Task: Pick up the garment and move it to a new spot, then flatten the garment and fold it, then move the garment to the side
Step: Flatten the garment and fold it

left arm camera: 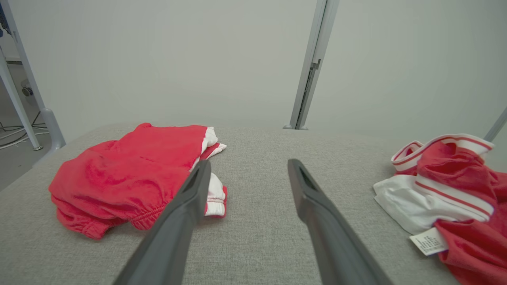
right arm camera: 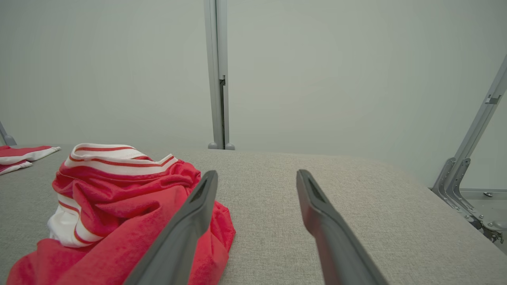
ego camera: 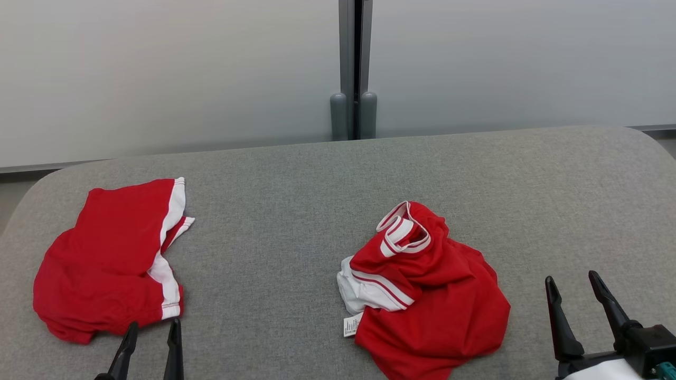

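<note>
The crumpled red garment (ego camera: 438, 301) lies bunched on the table (ego camera: 285, 211), near the right end effector (ego camera: 571, 276), which is released and empty, probably poised to grab it. The left end effector (ego camera: 154, 323), also released, hovers by the red shorts (ego camera: 105, 253), seemingly set aside.

text: none legible | care tag (ego camera: 352, 324) on garment (ego camera: 438, 301): print unreadable

Your tabletop (ego camera: 296, 200): grey woven cloth, matt, slightly rough. Your crumpled garment (ego camera: 438, 301): soft red cloth, white ribbed trim, matt; its label (ego camera: 351, 324) white, papery. The second garment (ego camera: 105, 258): same red cloth. The post (ego camera: 347, 53): smooth grey metal. Your left gripper (ego camera: 154, 323) and right gripper (ego camera: 571, 276): dark fingers, matt, smooth.
</note>
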Tool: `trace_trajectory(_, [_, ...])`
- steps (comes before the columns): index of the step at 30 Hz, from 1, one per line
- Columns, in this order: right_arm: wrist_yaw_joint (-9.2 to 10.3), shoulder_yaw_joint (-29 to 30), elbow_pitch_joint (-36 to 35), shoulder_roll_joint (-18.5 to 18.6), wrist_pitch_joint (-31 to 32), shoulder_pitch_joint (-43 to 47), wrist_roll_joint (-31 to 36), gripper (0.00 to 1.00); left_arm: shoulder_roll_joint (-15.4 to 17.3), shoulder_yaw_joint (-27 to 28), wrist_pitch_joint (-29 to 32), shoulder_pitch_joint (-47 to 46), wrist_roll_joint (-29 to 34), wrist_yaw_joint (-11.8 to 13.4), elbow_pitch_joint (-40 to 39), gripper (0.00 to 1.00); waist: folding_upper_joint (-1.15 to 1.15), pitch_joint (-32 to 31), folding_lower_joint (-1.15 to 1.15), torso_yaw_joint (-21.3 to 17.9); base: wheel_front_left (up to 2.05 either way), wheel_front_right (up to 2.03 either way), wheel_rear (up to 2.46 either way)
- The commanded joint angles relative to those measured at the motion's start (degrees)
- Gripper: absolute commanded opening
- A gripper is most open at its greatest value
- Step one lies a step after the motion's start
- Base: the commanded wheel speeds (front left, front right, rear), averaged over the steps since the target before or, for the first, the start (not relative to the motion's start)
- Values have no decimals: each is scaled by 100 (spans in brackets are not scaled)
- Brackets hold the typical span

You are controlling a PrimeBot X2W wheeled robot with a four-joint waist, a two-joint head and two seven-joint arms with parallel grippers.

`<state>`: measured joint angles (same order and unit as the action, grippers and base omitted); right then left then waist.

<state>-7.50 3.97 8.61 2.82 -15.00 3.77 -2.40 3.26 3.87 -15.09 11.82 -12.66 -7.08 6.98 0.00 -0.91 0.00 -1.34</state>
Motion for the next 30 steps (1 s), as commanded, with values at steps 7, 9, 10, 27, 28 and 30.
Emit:
trace_trajectory(7, [1, -9, 18, 19, -28, -82, -8, 100, -12, -9, -11, -126, 52, -43, 28, 100, 0, 51, 0, -12, 0, 0, 0])
trace_trajectory(9, [1, -17, 14, 19, -28, -97, -3, 100, -9, -28, -11, -162, 52, -39, 10, 100, 0, 58, 0, -13, 0, 0, 0])
trace_trajectory(10, [1, -21, 13, 19, -28, -95, 0, 100, -10, -31, -11, -180, 51, -38, -3, 100, 0, 60, 0, -16, 0, 0, 0])
trace_trajectory(27, [1, -404, -175, 20, -28, -657, -1, 100, 854, -3204, 628, -2303, -1210, -36, 681, 100, 0, 792, 0, -544, 0, 0, 0])
trace_trajectory(28, [1, -421, -178, 22, -28, -715, -17, 100, 857, -3369, 678, -2503, -1312, -36, 840, 100, 0, 864, 0, -611, 0, 0, 0])
trace_trajectory(30, [1, -463, -168, 24, -28, -790, -72, 100, 871, -3720, 758, -2875, -1526, -39, 1166, 100, 0, 987, 0, -757, 0, 0, 0])
